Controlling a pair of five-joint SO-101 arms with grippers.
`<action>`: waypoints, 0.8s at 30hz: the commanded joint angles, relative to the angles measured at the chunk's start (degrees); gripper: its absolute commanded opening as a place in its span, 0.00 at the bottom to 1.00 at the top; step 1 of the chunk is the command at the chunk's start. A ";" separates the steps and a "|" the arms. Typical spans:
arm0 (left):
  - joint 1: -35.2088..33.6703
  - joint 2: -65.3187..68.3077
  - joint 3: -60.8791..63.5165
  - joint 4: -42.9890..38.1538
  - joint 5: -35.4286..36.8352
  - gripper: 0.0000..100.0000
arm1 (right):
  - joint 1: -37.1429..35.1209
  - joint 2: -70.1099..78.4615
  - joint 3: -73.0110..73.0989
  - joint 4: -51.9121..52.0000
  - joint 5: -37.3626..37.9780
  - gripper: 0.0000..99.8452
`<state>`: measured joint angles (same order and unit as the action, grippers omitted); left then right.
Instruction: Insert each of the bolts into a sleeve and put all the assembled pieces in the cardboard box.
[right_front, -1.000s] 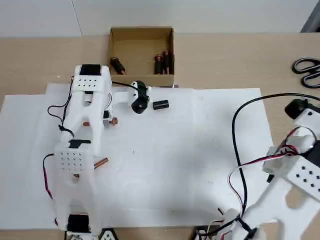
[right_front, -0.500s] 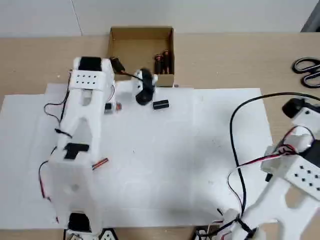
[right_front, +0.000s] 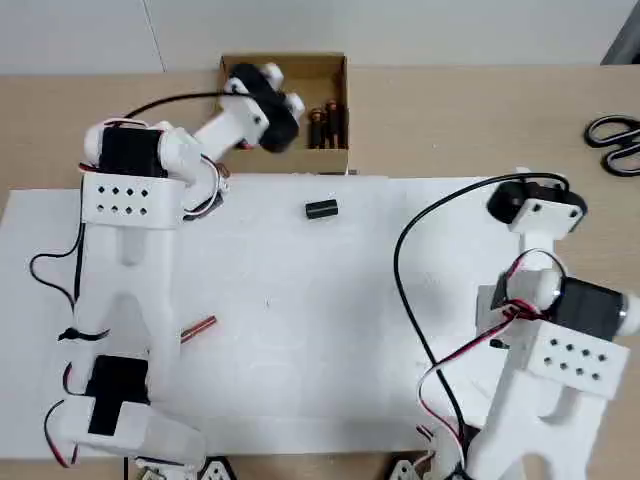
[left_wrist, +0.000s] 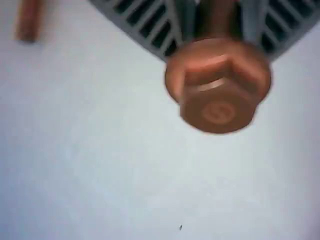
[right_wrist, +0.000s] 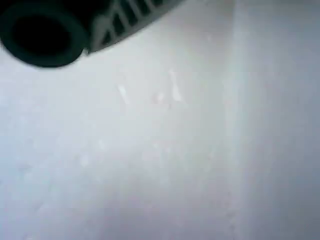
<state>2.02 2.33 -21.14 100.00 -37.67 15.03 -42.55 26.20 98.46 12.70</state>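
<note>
A: Starting at the left, your left claw (left_wrist: 218, 22) is clamped on a copper bolt (left_wrist: 218, 95). Its hex head sticks out between the ribbed jaws.

B: From above, that arm stretches across the white sheet (right_front: 330, 330) to the cardboard box (right_front: 320, 64). Its wrist hangs over the box's left half and hides that part from you.

A: A loose bolt (right_front: 198, 327) lies flat on the sheet just beside the same arm, touching nothing else.

B: In the box's right half you have the assembled pieces (right_front: 325, 125), lying near the right wall.

A: Just in front of the box's front wall, a loose sleeve (right_front: 321, 209) lies on its side on the sheet, between your two arms.

B: Further right, a black cable (right_front: 398, 268) from the right arm loops out over the sheet.

A: Your right claw (right_front: 528, 203) sits near the sheet's right edge, well apart from the box. It grips a black sleeve (right_wrist: 42, 32), which presses against one ribbed finger (right_wrist: 125, 17) with its bore facing the wrist camera.

B: At the far right, scissors (right_front: 615, 140) lie on the bare bench (right_front: 450, 110).
</note>
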 joint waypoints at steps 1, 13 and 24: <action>0.09 -3.60 -0.13 0.35 16.88 0.00 | -2.15 -1.45 -0.26 0.48 -0.88 0.00; 9.58 -25.05 5.85 0.35 36.31 0.00 | -2.33 -10.95 -0.44 -1.63 -0.97 0.00; 5.54 -49.58 33.89 -14.42 55.65 0.00 | -2.59 -34.24 18.73 -22.29 -5.54 0.00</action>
<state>8.26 -40.66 5.85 90.42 14.37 12.84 -71.91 41.58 82.11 9.98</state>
